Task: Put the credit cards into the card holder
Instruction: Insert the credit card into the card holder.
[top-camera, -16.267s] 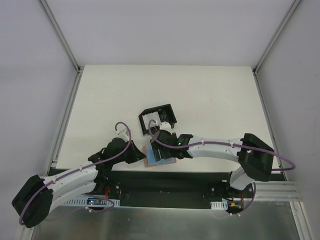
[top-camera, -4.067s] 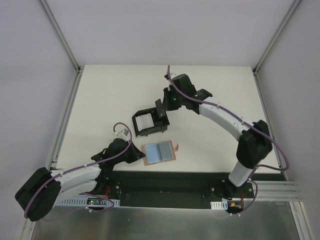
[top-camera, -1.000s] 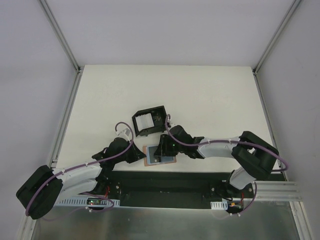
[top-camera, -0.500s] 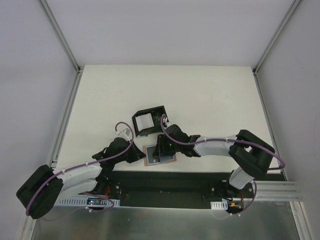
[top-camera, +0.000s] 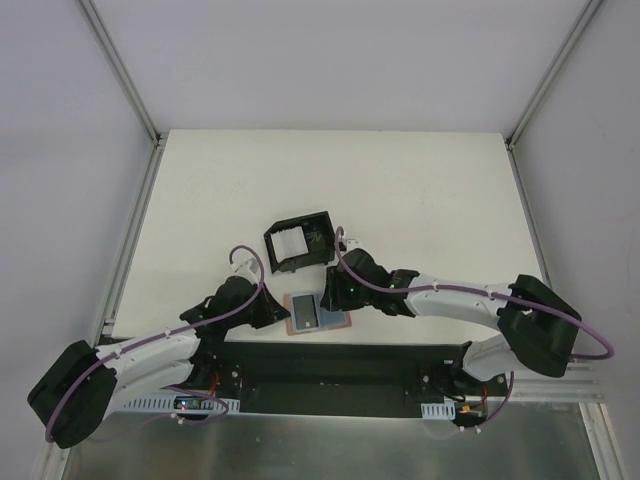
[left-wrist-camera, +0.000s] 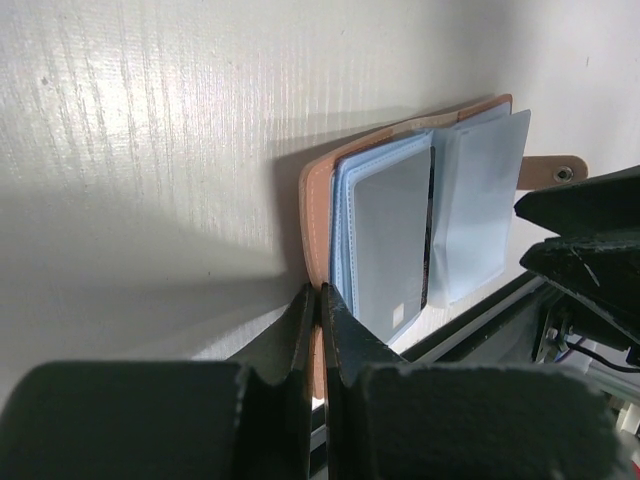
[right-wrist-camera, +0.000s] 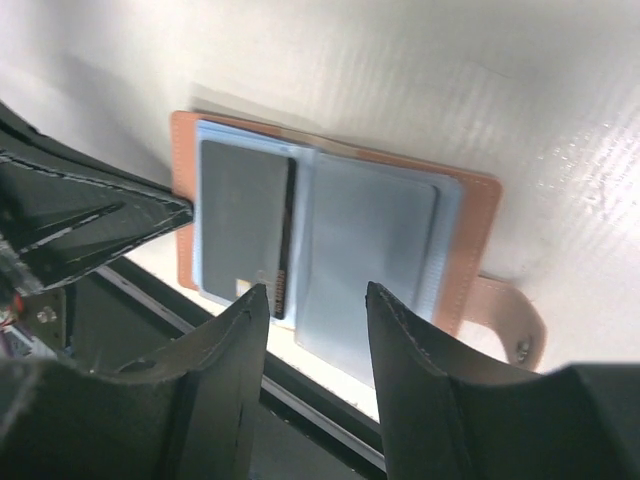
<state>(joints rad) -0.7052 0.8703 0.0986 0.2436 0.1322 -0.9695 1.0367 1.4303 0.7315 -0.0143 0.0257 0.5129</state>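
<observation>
Tan card holder (right-wrist-camera: 480, 230): lies open and flat on the tabletop (top-camera: 400, 200), close against the near edge, about midway along it.
Grey card (right-wrist-camera: 243, 235): on the left page of the holder, with a dark stripe along its inner edge. Cannot tell whether it sits inside the sleeve or on top of it.
Light-blue sleeves (right-wrist-camera: 370, 250): fill both pages; the right page shows no grey card.
Strap (right-wrist-camera: 510, 320): tan tab with a snap, sticking out from the holder's right side.
Left pincer (left-wrist-camera: 320, 330): closed on the holder's left tan edge, with the leather pinched between the two fingers.
Right pincer (right-wrist-camera: 315, 330): fingers partly open, grasping nothing, above the far part of the holder's right page.
Black frame (top-camera: 298, 240): holds a white piece and stands just beyond the holder, toward the far edge, apart from it.
</observation>
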